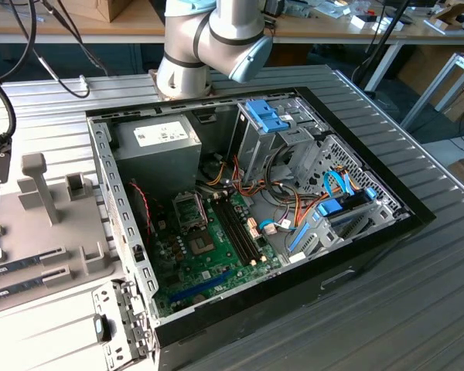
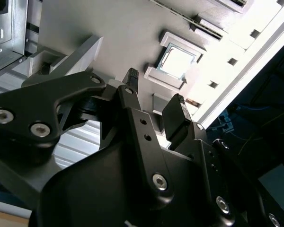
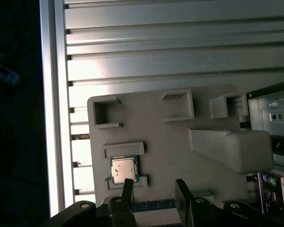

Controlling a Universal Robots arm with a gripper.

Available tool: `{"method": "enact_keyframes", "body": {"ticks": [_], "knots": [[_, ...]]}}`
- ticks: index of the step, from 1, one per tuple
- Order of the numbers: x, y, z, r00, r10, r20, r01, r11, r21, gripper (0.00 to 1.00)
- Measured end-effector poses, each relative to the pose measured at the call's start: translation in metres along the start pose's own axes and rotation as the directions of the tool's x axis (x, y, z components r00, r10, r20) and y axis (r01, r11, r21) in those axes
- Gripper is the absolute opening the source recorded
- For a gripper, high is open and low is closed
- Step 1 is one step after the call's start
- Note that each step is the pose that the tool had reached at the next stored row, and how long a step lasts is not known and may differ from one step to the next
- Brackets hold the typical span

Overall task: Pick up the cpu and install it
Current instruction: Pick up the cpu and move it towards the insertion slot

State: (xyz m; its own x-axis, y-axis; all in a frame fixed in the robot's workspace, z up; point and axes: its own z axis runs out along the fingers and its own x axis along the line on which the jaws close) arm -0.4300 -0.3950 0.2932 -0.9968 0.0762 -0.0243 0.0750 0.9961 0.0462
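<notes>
The cpu (image 3: 124,170), a small square chip with a silver top and a green rim, lies flat in a shallow holder on the grey fixture plate (image 3: 156,123). It appears again in the second wrist view as the cpu (image 2: 177,61). My gripper (image 3: 154,189) hangs above the plate with its black fingers (image 3: 128,187) apart and nothing between them. One fingertip is close beside the chip, and the gripper is open and apart from it (image 2: 155,90). In the exterior view the motherboard's socket (image 1: 189,210) sits inside the open computer case (image 1: 356,255).
A tall grey post (image 3: 229,146) stands on the fixture plate beside the gripper, with small empty holders (image 3: 104,113) around it. Memory sticks (image 1: 19,263) lie in slots on the plate. A grey power-supply box (image 1: 158,147), drive cages and cable bundles crowd the case. Ribbed metal table (image 1: 417,309) surrounds everything.
</notes>
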Motion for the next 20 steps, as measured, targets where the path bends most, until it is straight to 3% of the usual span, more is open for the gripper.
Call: {"method": "enact_keyframes", "body": {"ticks": [20], "knots": [[0.0036,-0.0005,0.0040,1.0000,0.000,0.0000,0.000,1.0000,0.0000,0.48]]}}
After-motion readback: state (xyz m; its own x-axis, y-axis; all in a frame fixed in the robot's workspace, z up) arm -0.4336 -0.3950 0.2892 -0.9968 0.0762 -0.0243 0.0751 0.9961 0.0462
